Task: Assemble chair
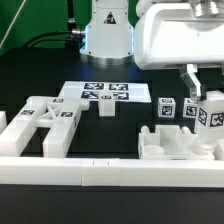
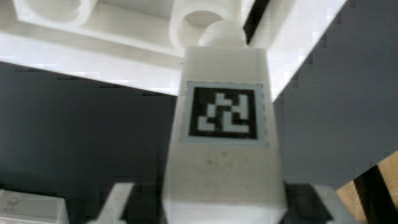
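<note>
You saw a long white blocky plastic peg [image 2: 222, 160] filling the frame, a square black-and-white tag [image 2: 224, 111] on its facing side. The gripper [image 2: 208, 205] clamped the peg, grey fingers [image 2: 121, 206] flanking its near end. Beyond its far end lay a white plastic block with round holes [image 2: 107, 40].

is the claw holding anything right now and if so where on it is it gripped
Yes: the claw is shut on a white tagged peg, pinching its two sides at the end nearest the wrist.
</note>
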Controlling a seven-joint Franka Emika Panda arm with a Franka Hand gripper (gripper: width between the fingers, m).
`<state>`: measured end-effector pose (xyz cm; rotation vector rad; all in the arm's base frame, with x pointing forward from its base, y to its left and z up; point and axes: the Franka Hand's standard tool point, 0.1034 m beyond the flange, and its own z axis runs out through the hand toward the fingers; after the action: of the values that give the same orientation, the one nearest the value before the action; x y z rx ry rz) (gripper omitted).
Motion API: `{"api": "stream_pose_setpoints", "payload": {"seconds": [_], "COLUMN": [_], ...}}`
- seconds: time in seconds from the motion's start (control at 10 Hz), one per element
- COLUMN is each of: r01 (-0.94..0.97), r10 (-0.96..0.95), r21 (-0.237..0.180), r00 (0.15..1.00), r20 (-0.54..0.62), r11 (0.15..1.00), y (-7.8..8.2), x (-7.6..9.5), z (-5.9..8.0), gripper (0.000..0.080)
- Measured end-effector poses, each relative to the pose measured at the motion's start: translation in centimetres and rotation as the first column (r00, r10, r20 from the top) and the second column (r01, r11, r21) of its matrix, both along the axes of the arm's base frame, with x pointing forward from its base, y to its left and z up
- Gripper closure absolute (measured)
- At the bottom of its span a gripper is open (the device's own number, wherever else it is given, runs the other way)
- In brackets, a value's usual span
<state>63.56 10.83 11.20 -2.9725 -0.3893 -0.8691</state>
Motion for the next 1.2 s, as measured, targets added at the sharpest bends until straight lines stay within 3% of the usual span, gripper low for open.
{"api": "stream_pose_setpoints", "payload": {"seconds": [0.8,1.2], "r01": [-0.004,-0.004], "r10": [0.004,0.004], "r21": [-0.008,-0.011], "r00": [1.000,1.000], "r20": [-0.002,-0.013], "r11": [1.000,1.000], "y": [-0.5,-0.5], "x": [-0.3,-0.6], "z": [-0.5,-1.7], "gripper": [0.0514,0.0514]}}
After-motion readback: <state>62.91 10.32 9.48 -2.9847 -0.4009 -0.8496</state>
